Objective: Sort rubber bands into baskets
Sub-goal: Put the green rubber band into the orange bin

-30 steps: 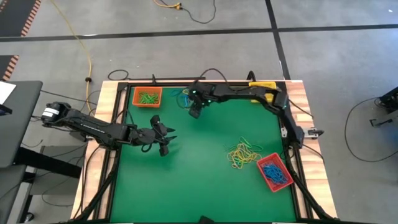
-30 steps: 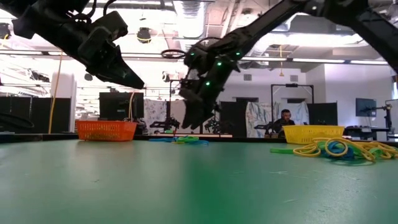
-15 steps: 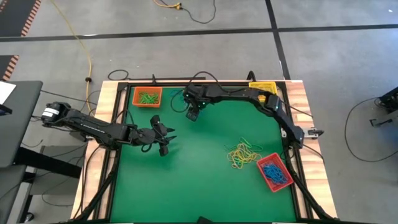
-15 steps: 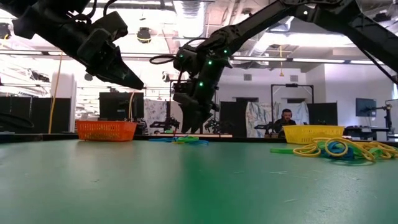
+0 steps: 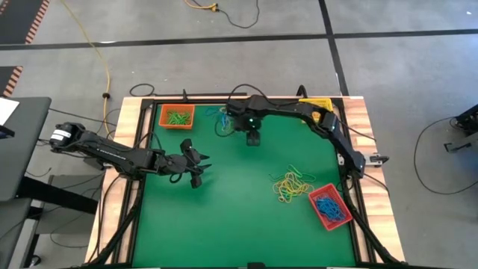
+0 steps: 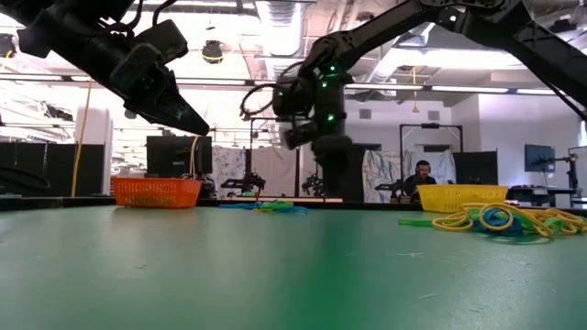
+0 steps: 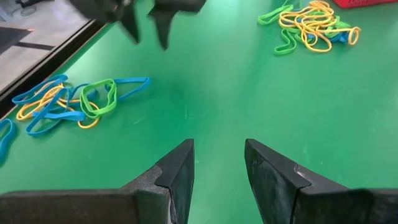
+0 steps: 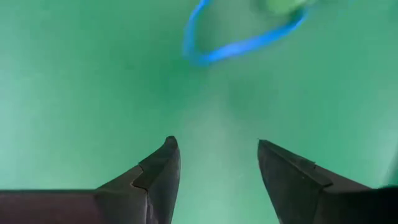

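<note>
I can't read any text, label, brand, number or sign in my views.

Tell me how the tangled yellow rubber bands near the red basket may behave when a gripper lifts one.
The yellow rubber bands lie as thin, limp loops, so one would probably sag. They overlap, so neighbours may come along.
</note>
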